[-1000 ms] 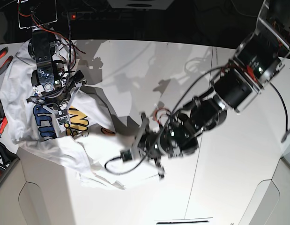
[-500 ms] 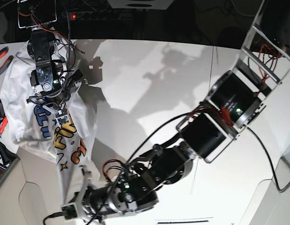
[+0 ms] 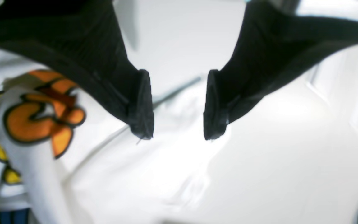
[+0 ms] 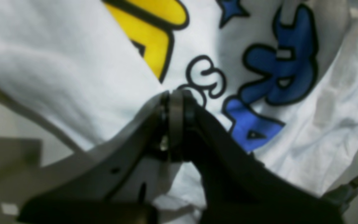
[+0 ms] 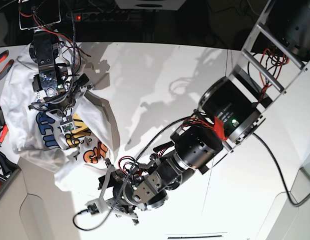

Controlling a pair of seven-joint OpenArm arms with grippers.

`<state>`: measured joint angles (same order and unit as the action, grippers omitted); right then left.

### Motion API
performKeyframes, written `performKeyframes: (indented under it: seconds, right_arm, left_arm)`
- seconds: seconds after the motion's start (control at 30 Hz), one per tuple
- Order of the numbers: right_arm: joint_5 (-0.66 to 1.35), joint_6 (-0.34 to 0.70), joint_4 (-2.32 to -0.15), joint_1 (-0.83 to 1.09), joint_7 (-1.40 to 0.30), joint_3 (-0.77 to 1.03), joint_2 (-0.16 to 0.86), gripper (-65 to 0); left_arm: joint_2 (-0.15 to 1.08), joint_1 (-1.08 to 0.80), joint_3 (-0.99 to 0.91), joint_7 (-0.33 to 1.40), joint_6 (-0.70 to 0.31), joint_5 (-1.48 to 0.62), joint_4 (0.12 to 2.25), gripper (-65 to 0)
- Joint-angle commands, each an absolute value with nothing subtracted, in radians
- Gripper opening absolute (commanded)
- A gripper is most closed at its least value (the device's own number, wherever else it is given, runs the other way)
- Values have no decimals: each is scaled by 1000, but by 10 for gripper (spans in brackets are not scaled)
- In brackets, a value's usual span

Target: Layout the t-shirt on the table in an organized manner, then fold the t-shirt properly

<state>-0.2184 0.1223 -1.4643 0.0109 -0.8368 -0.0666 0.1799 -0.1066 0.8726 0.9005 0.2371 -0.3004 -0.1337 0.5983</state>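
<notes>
The white t-shirt point(image 5: 24, 100) lies bunched at the table's point(image 5: 160, 80) left end, its blue, yellow and orange print partly showing. My right gripper point(image 5: 62, 111) sits on top of it. In the right wrist view that gripper point(image 4: 174, 99) is shut, with a pinch of the t-shirt point(image 4: 57, 77) at its tips beside the blue letters. My left gripper point(image 5: 105, 186) hovers low by the shirt's near edge. The left wrist view shows the left gripper point(image 3: 177, 124) open, nothing between its fingers, and white t-shirt cloth point(image 3: 166, 174) with orange print beneath.
Red-handled pliers point(image 5: 0, 62) lie at the far left edge. A thin dark seam point(image 5: 227, 65) crosses the table on the right. The left arm's bulky joints point(image 5: 230, 115) stretch diagonally over the middle. The table's front edge has a cut corner point(image 5: 24, 200) at lower left.
My left gripper has opened and let go of the shirt's lower end. The stretched cloth has dropped back into a heap near the right gripper. The left gripper has drawn back up and right.
</notes>
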Motion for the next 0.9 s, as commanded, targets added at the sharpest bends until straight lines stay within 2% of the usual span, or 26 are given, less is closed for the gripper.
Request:
performKeyframes:
  seconds: [0.0, 0.13, 0.27, 0.43, 0.47, 0.67, 0.77, 0.87]
  right_arm:
    - [-199, 139, -1494, 10, -865, -67, 183, -650]
    - [-199, 131, -1633, 9, -863, -67, 182, -650]
    - [-215, 63, -1738, 2, -812, -67, 182, -650]
    - [-248, 45, -1664, -28, -811, -65, 179, -650]
    - [-248, 46, -1637, -31, -812, -65, 179, -650]
    - [-293, 48, -1452, -30, -853, -65, 180, -650]
    - [-292, 59, -1369, -30, -881, -65, 180, -650]
    - [-292, 80, -1316, -27, -896, -65, 180, -650]
  left_arm:
    - [-88, 910, 888, 247, -289, -166, 636, -353]
    - [16, 860, 850, 385, -380, -304, 767, -354]
    - [92, 756, 779, 496, -435, -413, 897, -354]
    - [93, 638, 737, 515, -457, -436, 957, -353]
    - [87, 624, 737, 493, -453, -433, 956, -353]
    - [18, 599, 735, 452, -270, -327, 943, -352]
    - [-29, 601, 709, 452, -219, -286, 943, -352]
    - [-74, 601, 662, 453, -212, -287, 932, -352]
